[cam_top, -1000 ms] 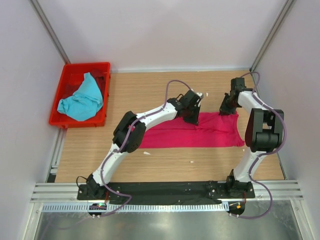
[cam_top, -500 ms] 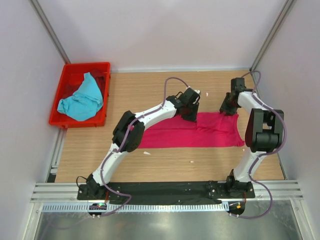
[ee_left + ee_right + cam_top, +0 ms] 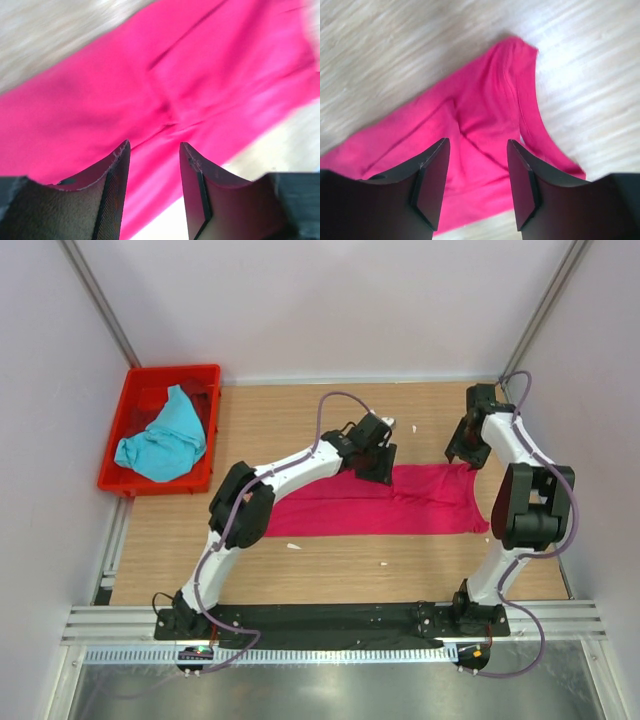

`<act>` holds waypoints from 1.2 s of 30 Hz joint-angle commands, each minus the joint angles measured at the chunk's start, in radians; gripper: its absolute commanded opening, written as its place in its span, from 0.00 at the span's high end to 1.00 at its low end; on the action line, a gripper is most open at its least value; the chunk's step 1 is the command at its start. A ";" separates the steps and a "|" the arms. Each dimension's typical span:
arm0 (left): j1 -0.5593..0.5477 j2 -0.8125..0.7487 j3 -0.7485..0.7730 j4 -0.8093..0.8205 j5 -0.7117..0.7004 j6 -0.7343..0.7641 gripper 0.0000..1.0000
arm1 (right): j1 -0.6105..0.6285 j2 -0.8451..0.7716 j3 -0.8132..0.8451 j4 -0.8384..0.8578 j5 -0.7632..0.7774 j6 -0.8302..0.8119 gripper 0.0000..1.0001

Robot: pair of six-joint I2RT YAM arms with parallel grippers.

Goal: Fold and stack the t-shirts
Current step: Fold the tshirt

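Left hand (image 3: 152, 147) and right hand (image 3: 477, 142) newly parted, empty, raised off magenta t-shirt (image 3: 400, 505)

Magenta t-shirt (image 3: 385, 502) folded into a long flat strip on table; turquoise t-shirt (image 3: 160, 440) crumpled in crate

1. The left arm (image 3: 300, 468) and right arm (image 3: 512, 440) have white links and black joints.
2. A purplish cable (image 3: 335, 396) loops along each.
3. The claw fingers (image 3: 111, 200) are black wedges.
4. The bases (image 3: 182, 620) are black.
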 commanded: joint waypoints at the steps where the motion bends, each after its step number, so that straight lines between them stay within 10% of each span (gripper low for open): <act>1: 0.004 -0.049 0.018 0.155 0.120 -0.005 0.54 | 0.017 -0.100 -0.044 -0.055 -0.011 0.049 0.49; 14: 0.024 0.235 0.188 0.102 0.208 -0.103 0.59 | 0.037 -0.045 -0.231 0.083 -0.064 0.164 0.92; 31: 0.048 0.160 0.141 0.047 0.272 -0.081 0.52 | -0.069 -0.005 -0.294 0.108 -0.057 0.171 0.81; 36: 0.048 0.069 0.182 0.010 0.303 -0.070 0.42 | -0.052 -0.088 -0.164 -0.024 -0.039 0.166 0.62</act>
